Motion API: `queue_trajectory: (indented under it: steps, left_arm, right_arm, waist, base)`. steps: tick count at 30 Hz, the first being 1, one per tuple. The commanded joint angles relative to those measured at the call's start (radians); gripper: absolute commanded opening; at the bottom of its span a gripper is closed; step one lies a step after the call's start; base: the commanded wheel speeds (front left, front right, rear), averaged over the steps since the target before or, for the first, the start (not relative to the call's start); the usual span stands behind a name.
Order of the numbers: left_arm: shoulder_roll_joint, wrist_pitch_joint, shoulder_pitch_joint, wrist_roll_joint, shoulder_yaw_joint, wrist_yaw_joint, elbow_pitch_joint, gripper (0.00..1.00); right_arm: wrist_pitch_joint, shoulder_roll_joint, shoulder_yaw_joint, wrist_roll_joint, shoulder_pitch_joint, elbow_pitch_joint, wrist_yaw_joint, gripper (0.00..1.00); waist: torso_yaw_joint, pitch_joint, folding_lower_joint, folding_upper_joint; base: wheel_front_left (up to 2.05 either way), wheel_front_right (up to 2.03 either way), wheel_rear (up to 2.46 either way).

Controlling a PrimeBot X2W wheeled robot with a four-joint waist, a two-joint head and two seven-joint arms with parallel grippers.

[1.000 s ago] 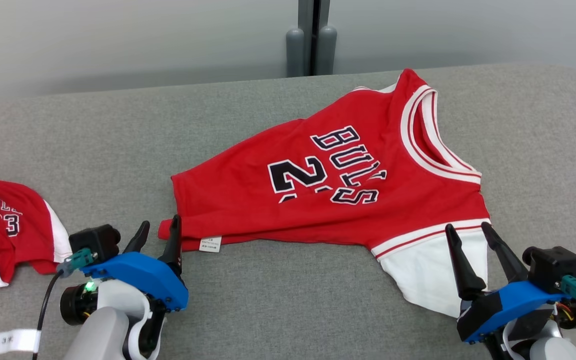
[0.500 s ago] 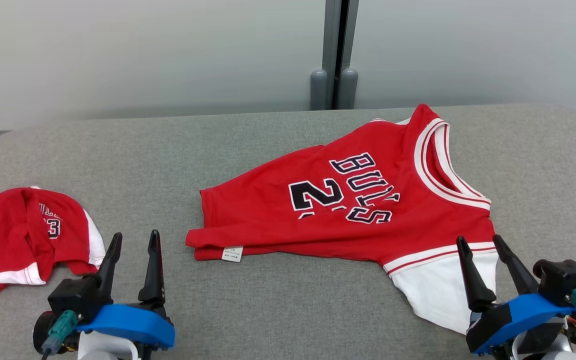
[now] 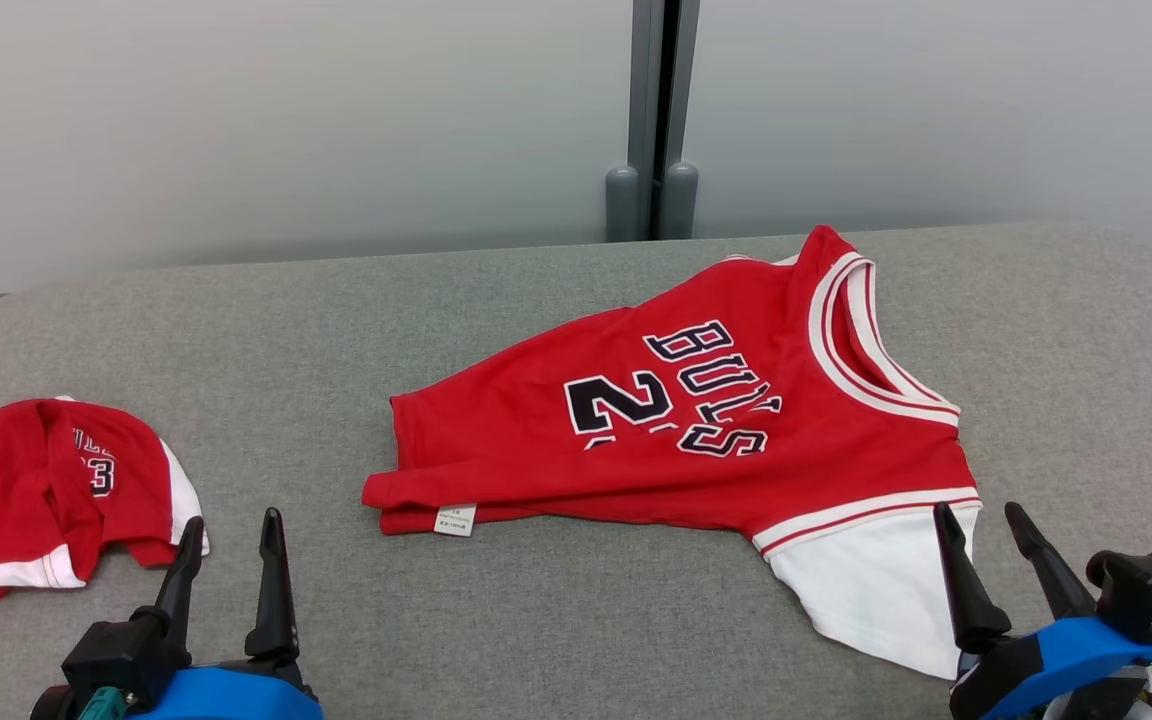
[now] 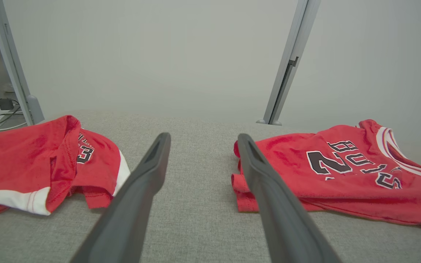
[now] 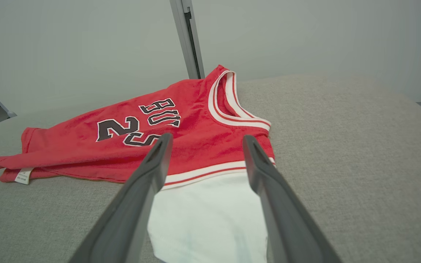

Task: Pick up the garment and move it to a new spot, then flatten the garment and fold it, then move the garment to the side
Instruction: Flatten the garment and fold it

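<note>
Since the dark-fingered left gripper (image 3: 233, 517) and right gripper (image 3: 977, 507) gape wide and empty, I'm guessing the half-folded red-and-white basketball jersey (image 3: 676, 420) needs grabbing for another fold.

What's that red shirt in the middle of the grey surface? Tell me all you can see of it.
A red basketball jersey of soft knit, with black-and-white BULLS lettering, a number partly hidden in a crease, a white-striped collar, a white sleeve and a small label. It lies sideways, folded double, on the grey cloth surface; nothing grips it.
</note>
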Motion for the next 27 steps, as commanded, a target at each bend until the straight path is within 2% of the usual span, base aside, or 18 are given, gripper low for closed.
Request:
queue_trajectory:
  steps: [1,12,17,21,27]
  left_arm:
    - [-0.001,-0.005,0.009,0.007,0.009,0.001,-0.005,1.00]
    - [-0.021,0.027,-0.020,-0.011,-0.015,-0.014,0.000,1.00]
    - [-0.033,0.142,-0.086,-0.051,-0.045,-0.045,0.039,1.00]
    - [-0.044,0.222,-0.171,-0.081,-0.063,-0.075,0.129,1.00]
    - [-0.068,0.311,-0.272,-0.137,-0.048,-0.072,0.271,1.00]
  right_arm:
    - [0.000,-0.002,-0.002,0.000,0.008,-0.005,0.001,1.00]
    - [0.001,-0.002,0.003,0.009,-0.003,-0.005,0.001,1.00]
    - [0.006,-0.002,0.007,0.005,-0.016,-0.012,0.001,1.00]
    - [0.004,-0.002,0.020,0.012,-0.028,-0.010,0.001,1.00]
    - [-0.003,-0.003,0.052,0.023,-0.055,-0.002,0.001,1.00]
  waist:
    - [-0.001,0.002,0.0001,0.0000]
    - [-0.007,0.015,0.0001,0.0000]
    - [-0.009,0.034,0.0001,0.0000]
    - [-0.021,0.063,0.0001,0.0000]
    - [-0.057,0.113,0.0001,0.0000]
  base:
    - [0.00,0.00,0.00]
    - [0.00,0.00,0.00]
    - [0.00,0.00,0.00]
    - [0.00,0.00,0.00]
    - [0.00,0.00,0.00]
